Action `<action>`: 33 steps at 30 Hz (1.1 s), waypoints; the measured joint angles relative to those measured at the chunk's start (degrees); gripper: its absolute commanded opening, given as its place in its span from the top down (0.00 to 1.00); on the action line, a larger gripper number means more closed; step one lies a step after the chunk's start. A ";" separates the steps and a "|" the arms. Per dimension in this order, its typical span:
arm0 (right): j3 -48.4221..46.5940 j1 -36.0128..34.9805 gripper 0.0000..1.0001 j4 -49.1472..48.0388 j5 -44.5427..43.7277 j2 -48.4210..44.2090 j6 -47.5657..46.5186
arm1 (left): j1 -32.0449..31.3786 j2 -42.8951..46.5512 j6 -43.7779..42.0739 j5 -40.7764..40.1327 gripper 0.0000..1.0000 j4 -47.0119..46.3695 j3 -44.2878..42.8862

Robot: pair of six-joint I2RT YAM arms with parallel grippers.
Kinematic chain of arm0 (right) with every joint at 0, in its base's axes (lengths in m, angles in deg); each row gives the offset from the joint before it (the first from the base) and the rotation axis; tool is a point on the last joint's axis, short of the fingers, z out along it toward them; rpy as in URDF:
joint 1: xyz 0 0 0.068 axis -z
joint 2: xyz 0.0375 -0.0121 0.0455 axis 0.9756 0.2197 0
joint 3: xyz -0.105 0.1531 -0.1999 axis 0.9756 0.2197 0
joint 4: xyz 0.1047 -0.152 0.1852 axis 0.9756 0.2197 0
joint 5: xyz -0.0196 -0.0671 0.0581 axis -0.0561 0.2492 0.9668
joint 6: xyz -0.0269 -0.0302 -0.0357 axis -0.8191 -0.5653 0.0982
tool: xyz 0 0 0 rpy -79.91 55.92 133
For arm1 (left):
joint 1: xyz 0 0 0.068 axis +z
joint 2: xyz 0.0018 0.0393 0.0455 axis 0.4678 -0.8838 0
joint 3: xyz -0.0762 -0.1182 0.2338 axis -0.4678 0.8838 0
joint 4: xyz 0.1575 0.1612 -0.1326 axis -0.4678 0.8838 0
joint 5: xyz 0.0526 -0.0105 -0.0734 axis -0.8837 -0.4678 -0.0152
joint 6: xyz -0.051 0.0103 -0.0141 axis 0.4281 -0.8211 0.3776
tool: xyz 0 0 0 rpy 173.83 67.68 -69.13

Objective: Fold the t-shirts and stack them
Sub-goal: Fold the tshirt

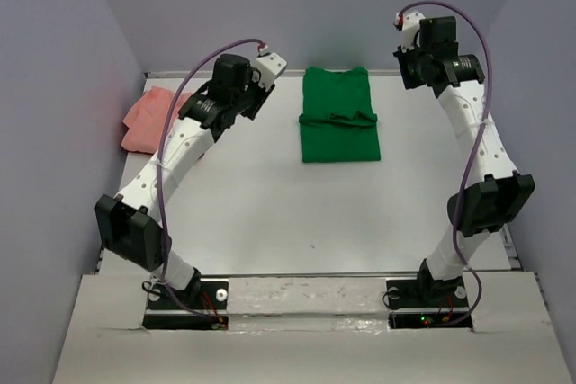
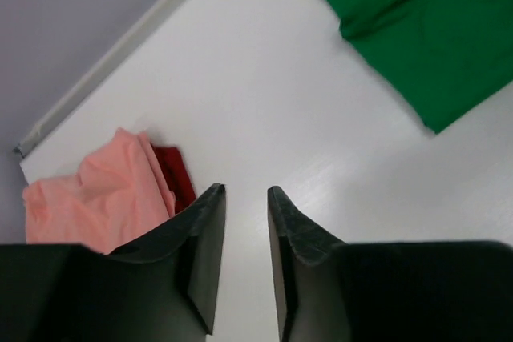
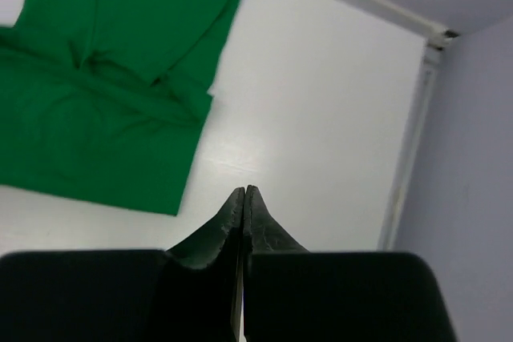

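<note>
A bright green t-shirt [image 1: 337,116] lies folded into a rectangle at the back middle of the table, also in the left wrist view [image 2: 425,30] and the right wrist view [image 3: 104,94]. A salmon-pink t-shirt [image 1: 151,117] lies crumpled at the back left, with a bit of dark red cloth [image 2: 175,175] beside it. My left gripper [image 2: 246,191] hovers over bare table between the two shirts, open and empty. My right gripper [image 3: 244,191] is raised at the back right, to the right of the green shirt, shut with nothing between its fingers.
The white table [image 1: 297,213] is walled by grey-lilac panels on the left, back and right. A raised rim [image 3: 409,158] runs along the table's right edge near my right gripper. Cables loop over both arms.
</note>
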 measured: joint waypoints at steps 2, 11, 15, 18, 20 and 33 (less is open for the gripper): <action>6.91 0.04 1.00 -0.20 4.31 -1.90 0.22 | 1.33 3.41 -0.28 -0.39 0.71 -1.44 7.85; 26.18 -0.04 1.00 2.32 17.70 5.31 -0.02 | 5.16 8.22 -1.22 2.97 0.85 -2.47 31.15; 25.14 -0.04 1.00 1.99 18.67 8.24 -0.31 | 8.31 15.39 -1.60 5.92 0.70 -4.31 31.98; 22.75 -0.04 1.00 1.84 18.53 11.65 -0.68 | 10.51 19.69 -1.66 7.65 0.50 -6.08 32.17; 20.76 -0.04 1.00 1.68 18.34 14.12 -0.74 | 11.87 21.99 -1.66 9.14 0.44 -7.30 33.18; 7.67 -0.26 1.00 2.03 16.09 27.58 -0.68 | 16.92 26.58 -0.52 14.21 0.01 -8.39 37.44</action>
